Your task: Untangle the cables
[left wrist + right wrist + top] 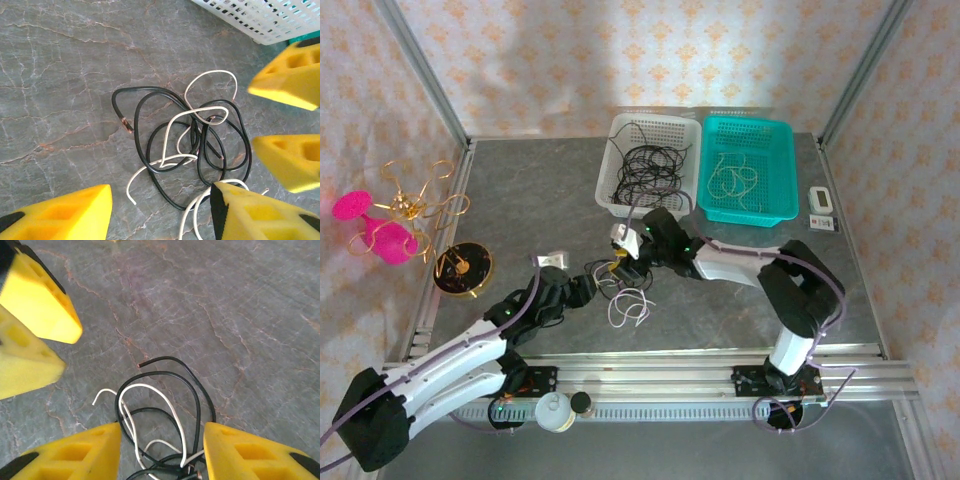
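A small tangle of black and white cables [626,296] lies on the grey stone tabletop between the two arms. In the left wrist view the cables [185,145] spread just ahead of my left gripper [160,212], which stands open; a white strand runs beside its right fingertip [250,210]. My right gripper [162,452] is open too and straddles the cables [165,410], with black and white loops lying loose between its jaws. From above, the left gripper [584,288] and the right gripper [628,264] face each other across the tangle.
At the back, a white basket [616,200] holds black cables and a teal basket [782,170] holds pale ones. A gold wire ornament [415,200], a pink object [380,238] and a gold-rimmed black disc [463,268] sit at the left. A small white device [822,200] lies at the right.
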